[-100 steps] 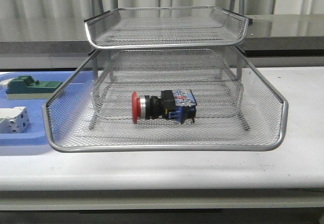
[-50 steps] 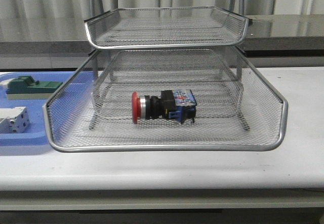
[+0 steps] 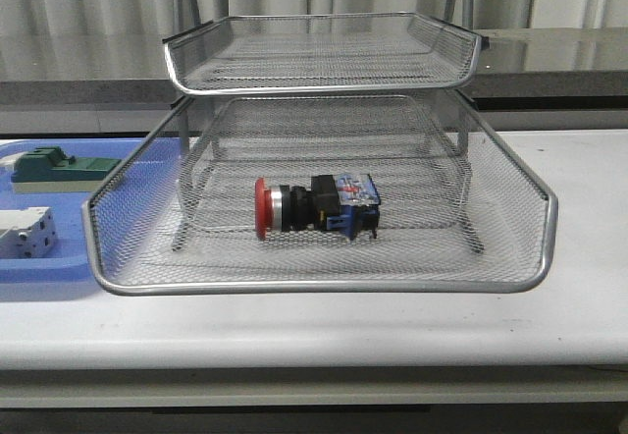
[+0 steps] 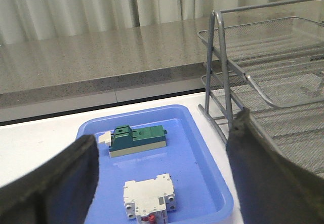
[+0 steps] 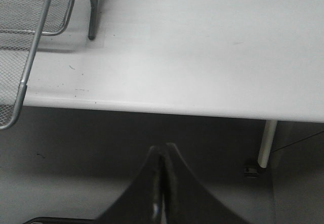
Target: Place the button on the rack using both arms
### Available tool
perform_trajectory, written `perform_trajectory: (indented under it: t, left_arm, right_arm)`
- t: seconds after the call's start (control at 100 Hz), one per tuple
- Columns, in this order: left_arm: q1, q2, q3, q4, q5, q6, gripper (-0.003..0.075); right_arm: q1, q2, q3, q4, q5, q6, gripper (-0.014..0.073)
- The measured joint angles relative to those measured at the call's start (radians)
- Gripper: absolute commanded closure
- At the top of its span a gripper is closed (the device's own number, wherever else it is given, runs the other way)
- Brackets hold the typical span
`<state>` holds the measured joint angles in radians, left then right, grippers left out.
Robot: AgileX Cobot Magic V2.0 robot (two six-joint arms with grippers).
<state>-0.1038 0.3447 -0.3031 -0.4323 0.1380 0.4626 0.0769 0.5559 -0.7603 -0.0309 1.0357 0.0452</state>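
The button (image 3: 314, 205) lies on its side in the lowest tier of the silver wire rack (image 3: 324, 285), red cap to the left and blue block to the right. Neither arm shows in the front view. In the left wrist view my left gripper (image 4: 166, 127) is open and holds nothing; it hovers over a blue tray (image 4: 202, 148), with the rack (image 4: 263, 82) beside it. My right gripper (image 5: 163, 148) is shut on nothing, off the table's front edge (image 5: 177, 110) and higher than it. A corner of the rack (image 5: 30, 57) shows in the right wrist view.
The blue tray (image 3: 137, 174) sits left of the rack and holds a green block (image 3: 64, 171) and a white terminal block (image 3: 25, 232). Both blocks show under my left gripper, green (image 4: 139, 139) and white (image 4: 149, 196). A grey counter (image 4: 101, 62) runs behind the table.
The white block and the blue tray's front edge have not shifted at the left of the front view. The button and the rack have not moved.
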Motion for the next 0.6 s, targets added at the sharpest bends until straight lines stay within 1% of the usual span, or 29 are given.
perform_trajectory:
  t: [0.07,0.21,0.4,0.6]
  left_arm:
    - [0.0,0.0,0.0,0.0,0.0,0.0,0.0339]
    - [0.0,0.0,0.002,0.0,0.0,0.0,0.0491]
    - [0.0,0.0,0.002,0.0,0.0,0.0,0.074]
    - [0.0,0.0,0.002,0.0,0.0,0.0,0.0741]
  right_arm:
    - [0.0,0.0,0.0,0.0,0.0,0.0,0.0662]
    - [0.0,0.0,0.0,0.0,0.0,0.0,0.0662]
    - [0.0,0.0,0.0,0.0,0.0,0.0,0.0662]
    - [0.0,0.0,0.0,0.0,0.0,0.0,0.0662]
